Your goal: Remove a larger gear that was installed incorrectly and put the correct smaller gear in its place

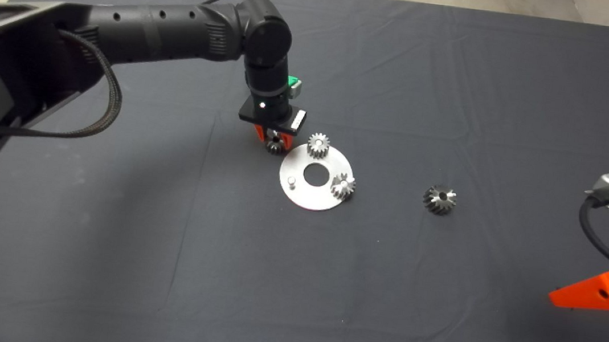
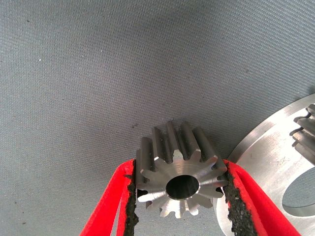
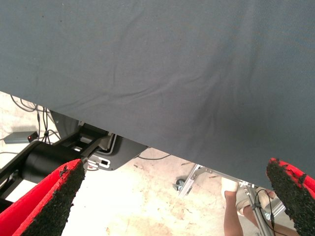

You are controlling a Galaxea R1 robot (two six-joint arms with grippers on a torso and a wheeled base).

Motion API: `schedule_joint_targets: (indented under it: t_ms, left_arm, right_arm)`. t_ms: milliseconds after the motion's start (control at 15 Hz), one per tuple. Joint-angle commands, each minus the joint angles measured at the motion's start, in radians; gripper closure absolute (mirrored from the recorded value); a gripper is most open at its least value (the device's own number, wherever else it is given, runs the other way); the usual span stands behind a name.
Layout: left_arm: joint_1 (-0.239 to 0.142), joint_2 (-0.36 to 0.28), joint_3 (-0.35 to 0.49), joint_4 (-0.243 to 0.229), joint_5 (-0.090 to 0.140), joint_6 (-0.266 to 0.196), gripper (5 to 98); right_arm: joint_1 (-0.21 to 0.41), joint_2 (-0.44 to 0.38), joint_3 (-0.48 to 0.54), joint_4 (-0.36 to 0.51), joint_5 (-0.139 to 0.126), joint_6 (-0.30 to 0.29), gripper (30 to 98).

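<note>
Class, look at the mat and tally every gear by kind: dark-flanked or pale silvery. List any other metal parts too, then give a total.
Dark-flanked gears: 2, the smaller gear held in the left gripper and the larger gear lying alone on the mat
Pale silvery gears: 2, one and another, both on the disc
Round metal disc with a centre hole: 1
Total: 5

Smaller gear (image 2: pixel 180 178): steel, dark tooth flanks, shiny top face, centre hole; upright, just off the round plate's 10 o'clock edge. Larger gear (image 1: pixel 439 199): dark grey, wider, shiny top; lies on mat, well apart at 3 o'clock.
</note>
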Motion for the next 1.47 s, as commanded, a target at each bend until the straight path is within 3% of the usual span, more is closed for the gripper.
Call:
schedule_joint_targets:
  t_ms: [0,267,333,533,667,1067,1400]
  left_arm:
    - [-0.009,-0.003,-0.002,0.0,0.028,0.005,65.8]
    - [-0.015,-0.011,-0.002,0.0,0.033,0.002,67.4]
    - [-0.018,-0.013,0.0,0.0,0.044,0.002,67.7]
    - [-0.05,-0.015,0.08,0.0,0.112,-0.033,68.2]
    - [-0.062,-0.052,0.184,-0.001,0.111,-0.101,68.2]
    - [-0.101,-0.141,0.404,-0.001,0.106,-0.228,68.4]
    - [-0.122,-0.17,0.534,-0.001,0.103,-0.306,68.4]
  right_arm:
    - [0.025,-0.003,0.004,0.034,0.003,-0.002,30.9]
    - [0.025,-0.003,0.004,0.035,0.002,-0.002,30.9]
    - [0.025,-0.003,0.004,0.035,0.002,-0.002,30.9]
    - [0.025,-0.001,0.004,0.035,0.001,-0.002,30.9]
    - [0.025,0.001,0.004,0.035,0.001,-0.002,30.9]
    - [0.025,-0.001,0.004,0.035,0.001,-0.002,30.9]
    - [0.025,0.001,0.004,0.035,0.001,-0.002,30.9]
